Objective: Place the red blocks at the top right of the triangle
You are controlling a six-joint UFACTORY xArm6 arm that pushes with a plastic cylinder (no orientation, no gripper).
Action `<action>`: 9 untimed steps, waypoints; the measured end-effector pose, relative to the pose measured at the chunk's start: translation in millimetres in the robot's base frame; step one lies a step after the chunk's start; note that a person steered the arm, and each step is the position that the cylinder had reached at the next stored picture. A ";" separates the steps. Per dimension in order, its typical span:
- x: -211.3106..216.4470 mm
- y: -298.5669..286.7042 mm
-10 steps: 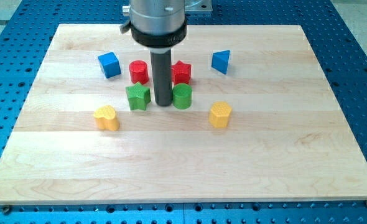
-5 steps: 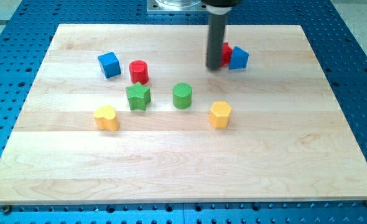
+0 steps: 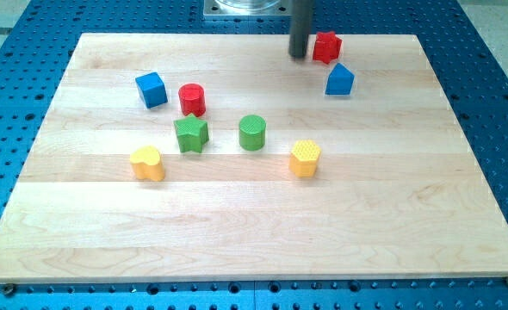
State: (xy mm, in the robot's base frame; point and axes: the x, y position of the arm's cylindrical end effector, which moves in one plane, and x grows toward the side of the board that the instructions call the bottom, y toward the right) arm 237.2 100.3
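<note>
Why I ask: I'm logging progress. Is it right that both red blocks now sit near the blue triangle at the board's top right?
Not quite: the camera view shows only the red star there, beside my tip and above the blue triangle. The red cylinder remains beside the blue cube.

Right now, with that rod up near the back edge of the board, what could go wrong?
My tip sits just left of the red star block, which lies close to the board's top edge; another push upward might slide it off. The red cylinder is far from the blue triangle, beside the blue cube and green star, so fetching it may knock those.
</note>
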 end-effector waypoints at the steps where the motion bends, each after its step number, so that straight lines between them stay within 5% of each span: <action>1: -2.0 27.3; 2: -6.5 -5.3; 4: -2.9 -276.5; 6: 158.5 -393.9; 7: 210.6 -338.6; 9: 129.2 -205.7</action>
State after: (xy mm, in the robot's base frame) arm 366.4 -105.3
